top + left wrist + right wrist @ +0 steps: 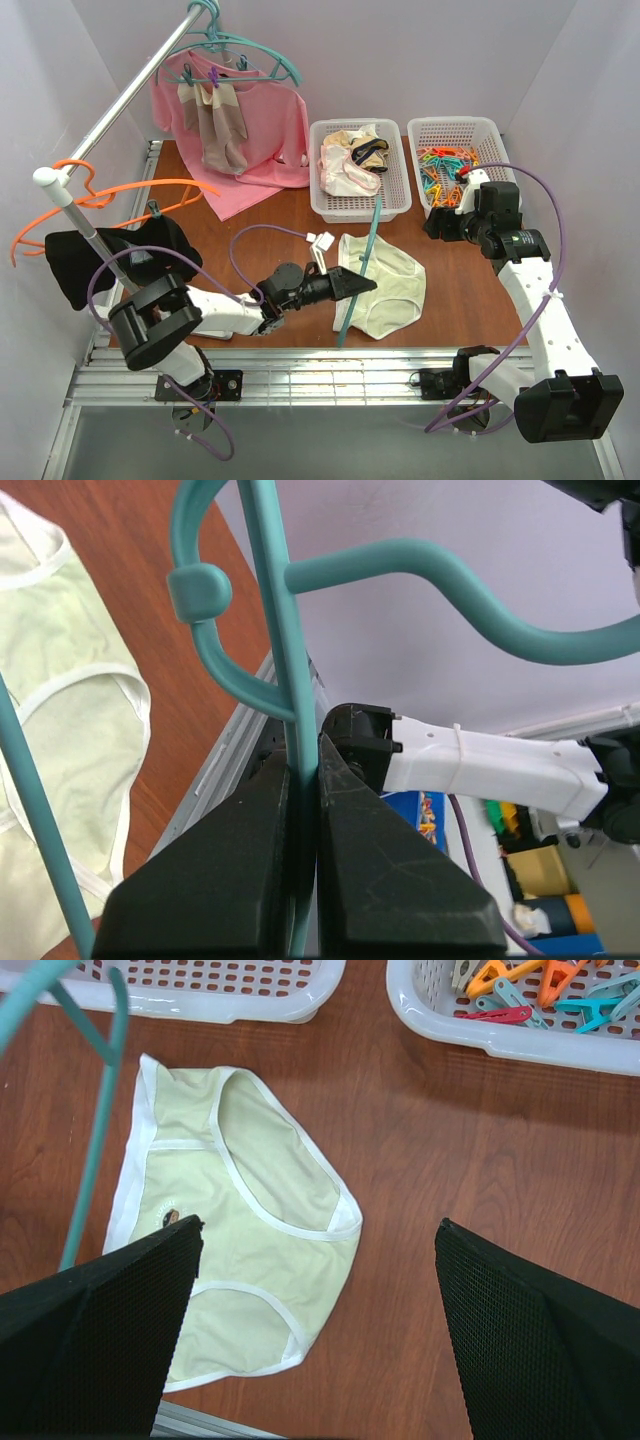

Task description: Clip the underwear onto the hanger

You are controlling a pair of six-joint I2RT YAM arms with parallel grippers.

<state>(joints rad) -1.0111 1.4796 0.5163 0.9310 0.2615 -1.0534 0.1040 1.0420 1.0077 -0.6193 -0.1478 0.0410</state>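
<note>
My left claw is pressed together on the hanger, pinching one thin teal bar of it between the black fingers. The hanger stands tilted above the worktop, and in the top view its long bar crosses the side of the underwear nearer my left arm. The underwear lies flat and unclipped on the worktop, just in front of the white basket of garments. My right claw is spread wide and holds nothing; it hangs by the front of the second basket, where the coloured pegs lie. From my right wrist I see the underwear below, nearer my left-hand finger
</note>
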